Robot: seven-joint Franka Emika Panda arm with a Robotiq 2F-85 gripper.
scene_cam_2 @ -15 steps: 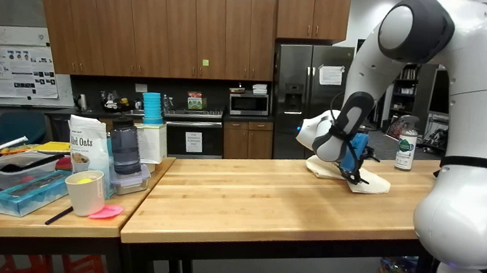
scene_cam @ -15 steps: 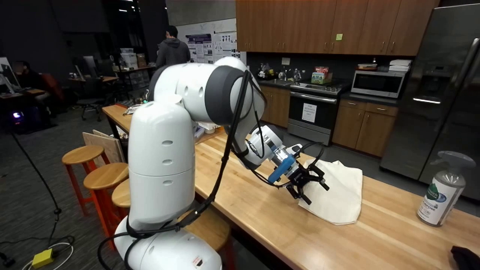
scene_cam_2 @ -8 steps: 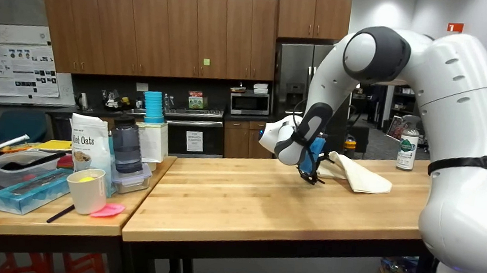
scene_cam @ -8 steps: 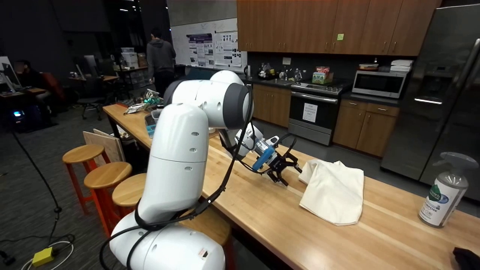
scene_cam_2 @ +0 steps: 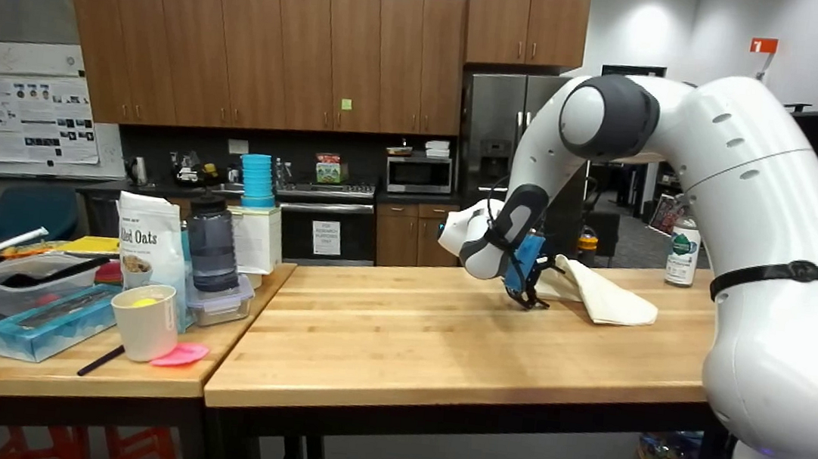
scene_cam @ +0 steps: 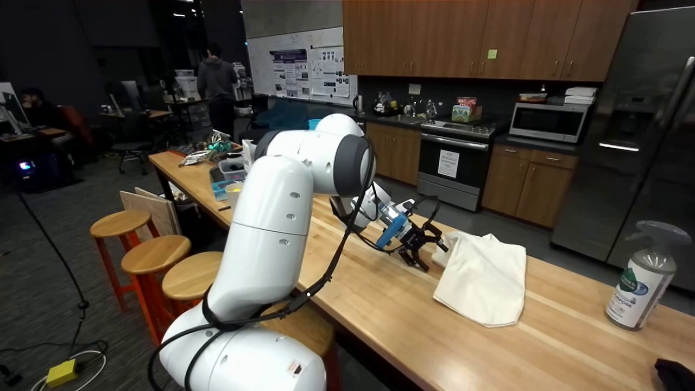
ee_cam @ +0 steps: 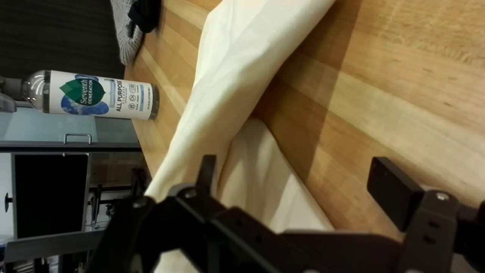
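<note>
A cream cloth (scene_cam: 483,282) lies folded over itself on the wooden table, seen in both exterior views. Up close in the wrist view, a raised fold of the cloth (ee_cam: 235,87) runs diagonally over a flatter layer. My gripper (ee_cam: 297,178) is open, its two fingers wide apart with nothing gripped between them. One black fingertip (ee_cam: 207,168) appears in front of the fold, while the opposite one is over bare wood. In an exterior view the gripper (scene_cam: 434,258) tilts down beside the cloth's near-arm edge, low to the table. Whether a finger touches the fabric I cannot tell.
A spray bottle (scene_cam: 640,288) stands upright past the cloth, with a dark item (scene_cam: 673,374) at the table's edge. On an adjoining table sit an oats bag (scene_cam_2: 152,248), a dark bottle (scene_cam_2: 213,247), a cup (scene_cam_2: 144,323) and a tissue box (scene_cam_2: 50,321). Stools (scene_cam: 155,253) line one side.
The arm has drawn back from over the cloth toward the adjoining table, then come slightly forward again. The cloth looks unmoved, and the gripper has stayed open. A person in the background walked left.
</note>
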